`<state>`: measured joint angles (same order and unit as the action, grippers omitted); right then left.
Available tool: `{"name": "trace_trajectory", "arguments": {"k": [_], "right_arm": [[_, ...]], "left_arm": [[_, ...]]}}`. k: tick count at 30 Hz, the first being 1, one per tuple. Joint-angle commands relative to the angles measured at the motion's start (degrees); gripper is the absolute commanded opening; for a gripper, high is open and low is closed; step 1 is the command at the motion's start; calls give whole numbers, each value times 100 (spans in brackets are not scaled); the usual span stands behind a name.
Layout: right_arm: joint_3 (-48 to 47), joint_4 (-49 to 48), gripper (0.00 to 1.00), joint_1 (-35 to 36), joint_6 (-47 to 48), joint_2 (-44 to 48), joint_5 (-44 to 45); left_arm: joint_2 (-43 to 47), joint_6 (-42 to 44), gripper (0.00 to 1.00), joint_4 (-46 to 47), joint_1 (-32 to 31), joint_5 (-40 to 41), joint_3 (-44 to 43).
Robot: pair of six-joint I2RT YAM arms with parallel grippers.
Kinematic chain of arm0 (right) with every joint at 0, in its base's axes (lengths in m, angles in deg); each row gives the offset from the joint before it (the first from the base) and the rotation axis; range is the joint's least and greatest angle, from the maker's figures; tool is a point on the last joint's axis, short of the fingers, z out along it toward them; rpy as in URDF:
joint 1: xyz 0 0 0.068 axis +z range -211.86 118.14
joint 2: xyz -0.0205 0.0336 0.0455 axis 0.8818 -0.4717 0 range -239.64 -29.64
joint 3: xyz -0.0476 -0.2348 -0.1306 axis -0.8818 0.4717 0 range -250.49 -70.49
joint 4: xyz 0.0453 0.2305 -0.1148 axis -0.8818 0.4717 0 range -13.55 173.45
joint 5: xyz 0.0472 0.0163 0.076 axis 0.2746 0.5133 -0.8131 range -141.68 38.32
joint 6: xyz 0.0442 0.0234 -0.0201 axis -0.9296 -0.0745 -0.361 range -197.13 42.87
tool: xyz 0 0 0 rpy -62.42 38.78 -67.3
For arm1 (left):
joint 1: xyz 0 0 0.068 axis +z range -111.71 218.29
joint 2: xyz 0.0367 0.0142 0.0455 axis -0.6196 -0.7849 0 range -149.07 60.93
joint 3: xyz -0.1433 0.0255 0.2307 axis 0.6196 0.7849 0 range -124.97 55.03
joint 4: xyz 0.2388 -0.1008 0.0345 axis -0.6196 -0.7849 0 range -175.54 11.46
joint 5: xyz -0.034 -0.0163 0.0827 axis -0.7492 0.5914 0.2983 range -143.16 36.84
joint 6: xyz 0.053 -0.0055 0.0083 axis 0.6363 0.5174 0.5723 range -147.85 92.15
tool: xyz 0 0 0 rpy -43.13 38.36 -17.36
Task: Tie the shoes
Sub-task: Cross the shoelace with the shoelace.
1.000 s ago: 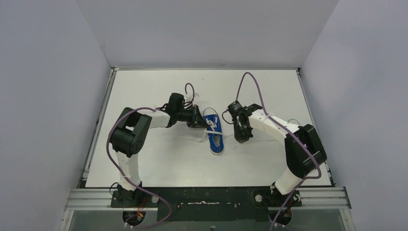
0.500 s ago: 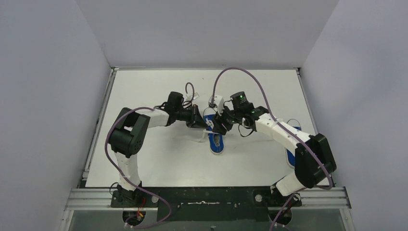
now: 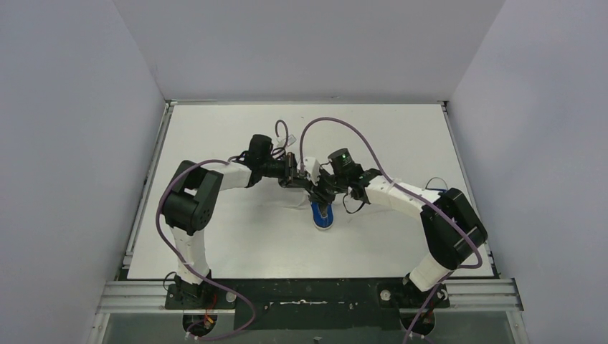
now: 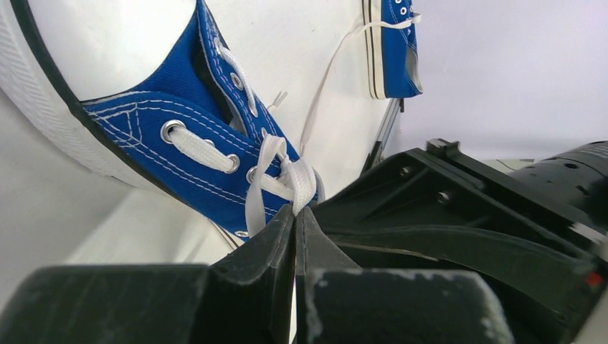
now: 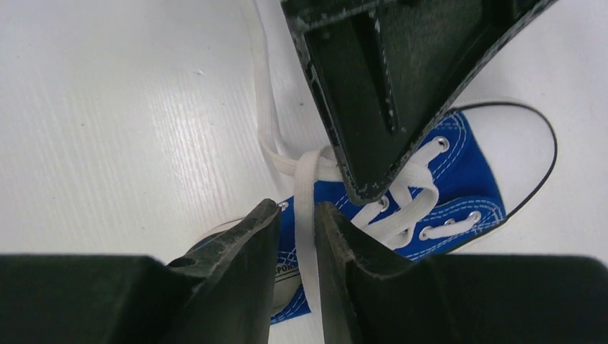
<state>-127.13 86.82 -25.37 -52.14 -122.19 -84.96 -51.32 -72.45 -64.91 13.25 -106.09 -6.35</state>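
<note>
One blue sneaker with a white toe cap lies at the table's middle, also in the left wrist view and the right wrist view. My left gripper is over its laced part and is shut on a white lace, as the left wrist view shows. My right gripper meets it from the right. Its jaws stand narrowly open, with another lace strand running between them. The second sneaker lies further off; in the top view my right arm hides it.
The left gripper's finger hangs just above the right gripper's tips. A loose lace end trails over the white table. Grey walls close in three sides. A metal rail runs along the near edge.
My right arm has swung left from beside the sneaker to over it, and its jaws now straddle a lace strand. My left gripper has barely moved and still pinches its lace.
</note>
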Motion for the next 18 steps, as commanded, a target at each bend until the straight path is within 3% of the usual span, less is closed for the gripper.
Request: {"name": "trace_trajectory", "arguments": {"k": [1, 5, 14, 18], "right_arm": [[227, -700, 22, 36, -95, 205, 541], [262, -586, 0, -20, -560, 419, 545], [137, 631, 0, -453, -2719, 897, 808], [-72, 1014, 0, -708, -3360, 619, 823]], "left_arm": [[451, -63, 0, 348, 33, -197, -78], [550, -74, 0, 490, 38, -194, 21], [817, -71, 0, 845, 40, -41, 372], [858, -137, 0, 956, 4, 36, 524]]}}
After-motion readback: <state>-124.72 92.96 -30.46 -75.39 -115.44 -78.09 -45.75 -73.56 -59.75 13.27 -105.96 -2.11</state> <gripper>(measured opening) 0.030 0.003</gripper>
